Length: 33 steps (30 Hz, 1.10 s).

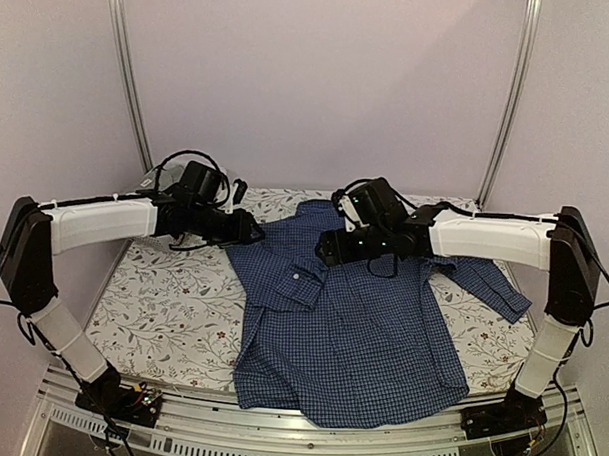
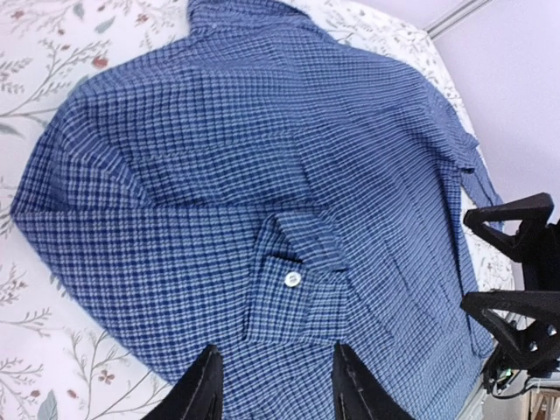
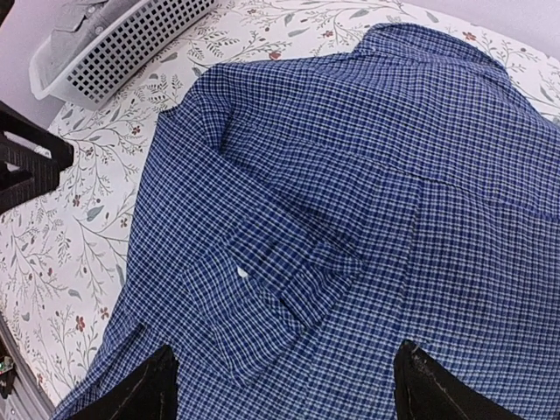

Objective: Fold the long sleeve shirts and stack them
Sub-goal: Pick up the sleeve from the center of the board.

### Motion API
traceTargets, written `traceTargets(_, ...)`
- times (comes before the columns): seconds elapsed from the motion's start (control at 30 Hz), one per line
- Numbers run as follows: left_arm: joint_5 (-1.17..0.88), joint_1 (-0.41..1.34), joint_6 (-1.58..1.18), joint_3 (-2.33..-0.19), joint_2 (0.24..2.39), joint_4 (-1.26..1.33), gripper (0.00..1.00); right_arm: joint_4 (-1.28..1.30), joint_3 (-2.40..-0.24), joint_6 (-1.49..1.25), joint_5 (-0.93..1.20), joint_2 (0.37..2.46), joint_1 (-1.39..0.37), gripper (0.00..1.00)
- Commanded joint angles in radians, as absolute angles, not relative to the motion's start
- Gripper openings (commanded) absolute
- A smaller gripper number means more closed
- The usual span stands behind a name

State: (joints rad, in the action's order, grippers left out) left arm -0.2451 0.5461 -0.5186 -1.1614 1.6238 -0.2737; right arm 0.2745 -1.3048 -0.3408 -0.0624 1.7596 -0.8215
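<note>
Pale lilac walls closed in the room, with two slanting metal posts rising from the far corners of the table. The table had a white cover printed with grey leaves and small red flowers, and a metal rail ran along its near edge.

The blue shirt lay spread across the middle of the table, collar at the far side and hem reaching the near edge. One sleeve was folded over the body; the other trailed toward the table's right edge.

The left arm reached in beside the shirt's far left shoulder. Its jaws stood partly apart above the cloth, holding nothing. The right arm hung over the collar area, its jaws wide and empty.

A white basket sat at the far left corner with grey cloth in it.

The folded sleeve's cuff rested on the shirt's middle, its white button showing.
</note>
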Motion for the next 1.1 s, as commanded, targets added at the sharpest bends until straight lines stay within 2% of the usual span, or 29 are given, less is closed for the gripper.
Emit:
traceTargets(0.0,-0.229,0.498,-0.558,-1.064,1.573,-0.276,0.42,0.331,-1.492,-0.378,-0.136,1.917,-0.873,0.83)
traceTargets(0.3,-0.233,0.454,-0.552,-0.998,1.5,-0.278,0.43,0.466,-1.775,-0.4,-0.171,2.229,-0.891,0.82)
traceTargets(0.8,-0.271,0.423,-0.542,-0.974,1.51,-0.253,0.42,0.56,-1.896,-0.393,-0.237,2.349,-0.977,0.82)
traceTargets(1.07,-0.279,0.417,-0.543,-0.967,1.514,-0.253,0.42,0.583,-1.938,-0.381,-0.226,2.389,-0.995,0.78)
